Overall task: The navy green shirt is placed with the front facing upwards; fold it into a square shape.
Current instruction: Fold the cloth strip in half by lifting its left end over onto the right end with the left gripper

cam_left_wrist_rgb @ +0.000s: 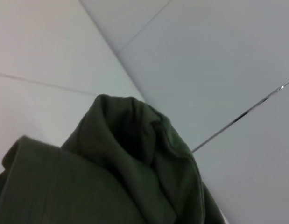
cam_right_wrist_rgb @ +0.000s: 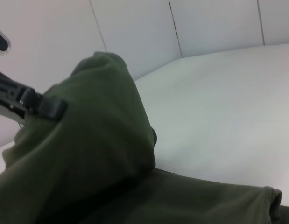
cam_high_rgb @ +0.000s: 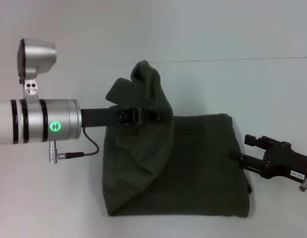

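My left gripper [cam_high_rgb: 160, 115] clamped on navy green shirt [cam_high_rgb: 193, 168], lifting fold above its far-left part. My right gripper [cam_high_rgb: 252, 148] beside shirt's right edge, fingers apart.

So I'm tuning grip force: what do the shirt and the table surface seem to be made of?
The navy green shirt looks like soft matte knit, probably cotton: it drapes in rounded folds and bunches where the left pincer lifts it. The table seems a smooth, hard, pale laminate with a faint sheen, though its exact material is unclear. The right pincer sits at the shirt's edge.
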